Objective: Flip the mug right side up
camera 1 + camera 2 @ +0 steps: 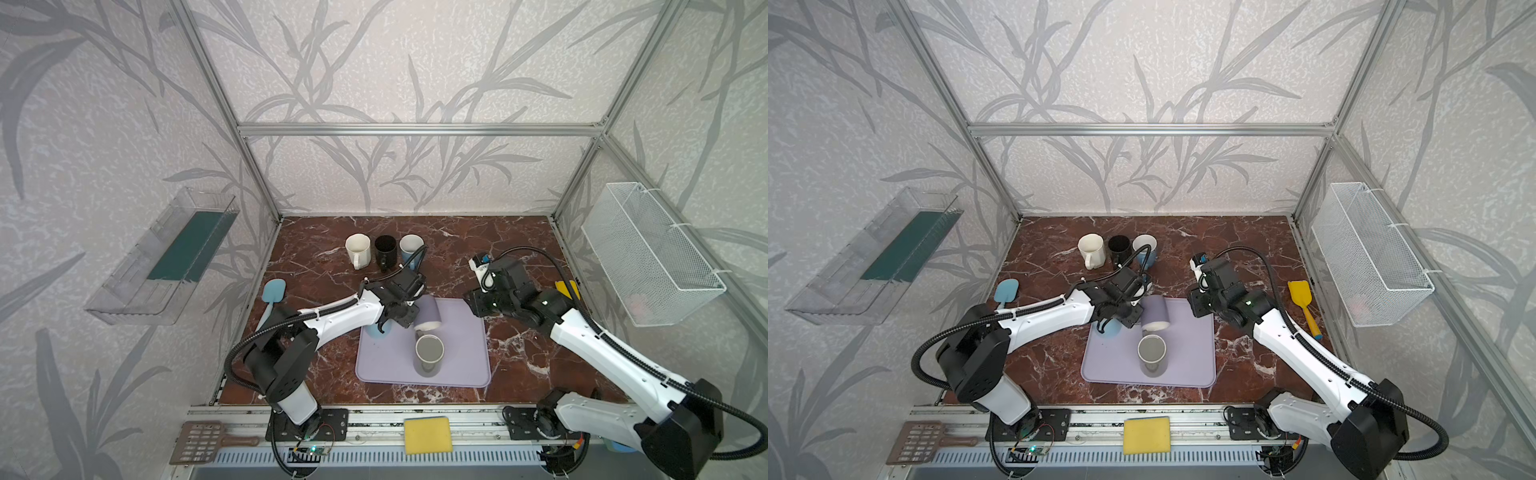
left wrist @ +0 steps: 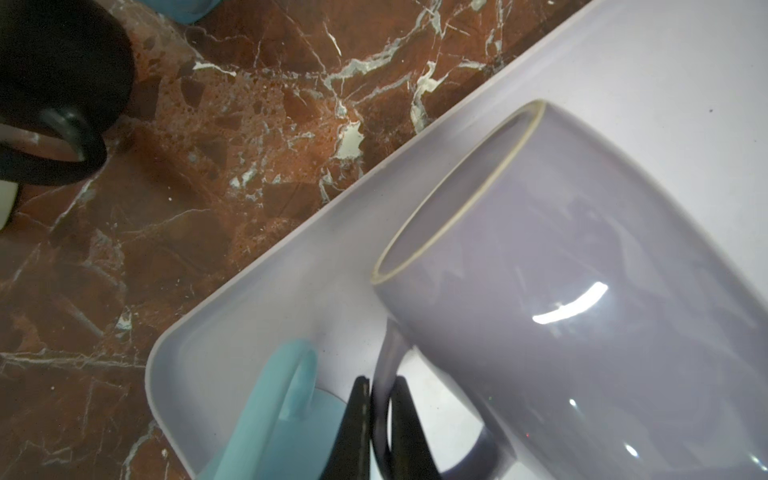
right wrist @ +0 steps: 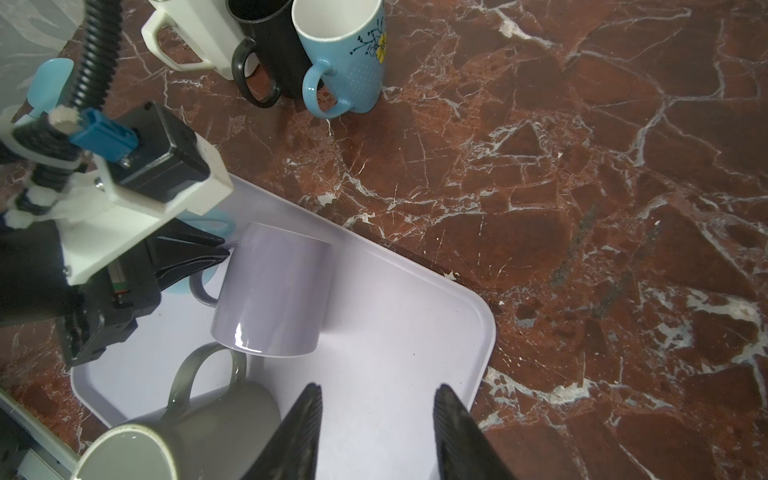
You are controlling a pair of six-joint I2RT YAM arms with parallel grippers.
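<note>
At the far edge of the tray (image 1: 465,365), my left claw (image 2: 379,388) grips the tilted mug (image 1: 429,311) by its handle (image 2: 384,357); right claw (image 3: 376,399) hangs open. If that thin pinch slips, it drops onto the tray.

**Readable markings: none**

I find no legible text, brand, number or label in any view. Nearest thing to a mark: a yellow flower on dark stems printed on the blue mug (image 3: 353,70), standing on the counter (image 3: 582,166).
</note>
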